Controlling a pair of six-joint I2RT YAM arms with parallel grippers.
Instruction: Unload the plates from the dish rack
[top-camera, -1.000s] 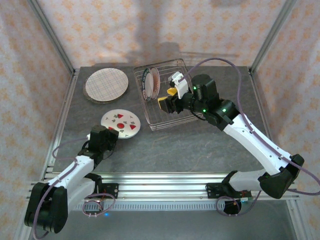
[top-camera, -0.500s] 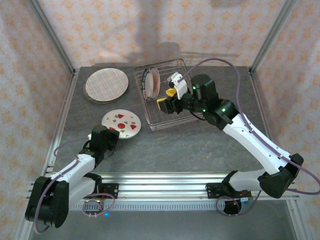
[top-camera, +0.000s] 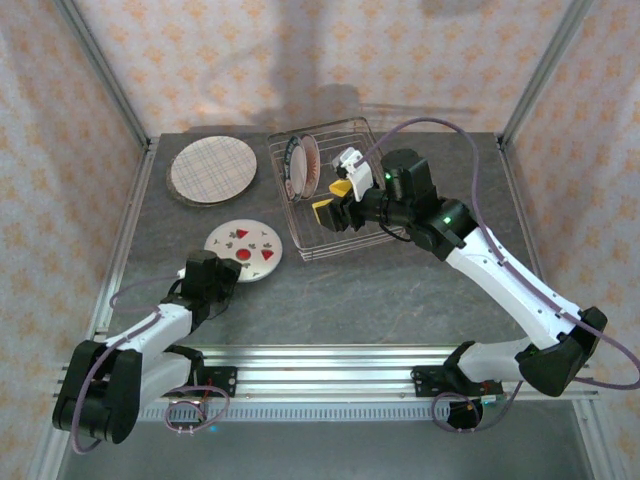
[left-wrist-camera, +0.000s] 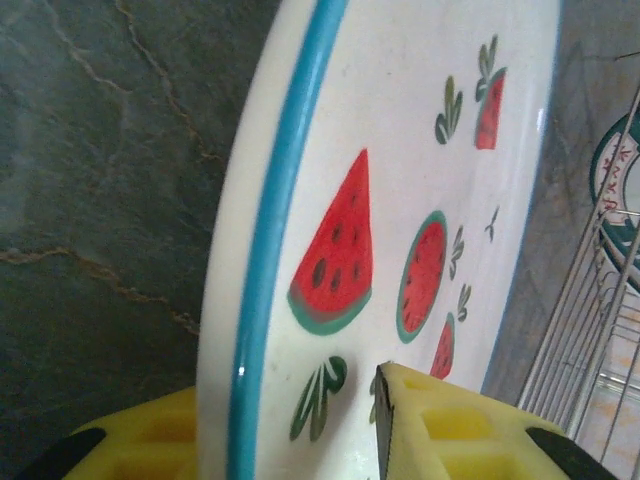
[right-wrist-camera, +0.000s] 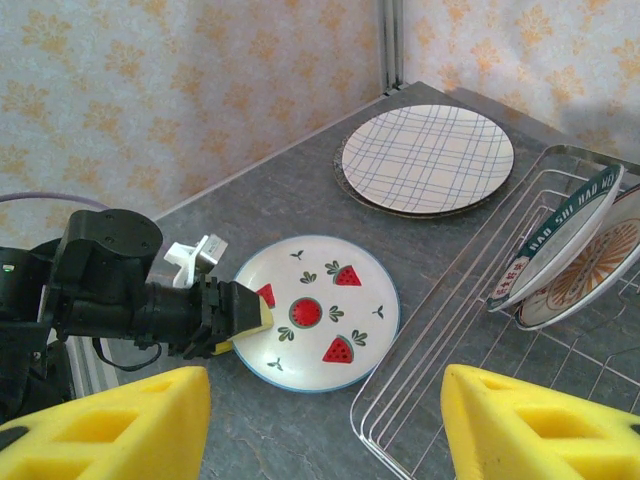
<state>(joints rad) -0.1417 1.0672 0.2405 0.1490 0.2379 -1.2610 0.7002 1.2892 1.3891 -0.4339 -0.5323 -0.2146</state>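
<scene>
Rack plates (top-camera: 303, 166): on edge, just upper left of the right gripper (top-camera: 333, 198) — nearer arm.
Right gripper: fingers apart, empty.
Left gripper (top-camera: 228, 273): astride watermelon plate (top-camera: 247, 247) rim — grip unclear.

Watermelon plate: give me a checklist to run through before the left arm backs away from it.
1. Watermelon plate flat on the table: ok.
2. Left end effector free of its rim: cannot tell; its pads straddle the rim.
3. Plate apart from the dish rack: ok.
4. Right end effector open and empty: ok.
5. Rack unloaded: not ok; the teal-rimmed plate and the orange-patterned plate stand in it.
</scene>
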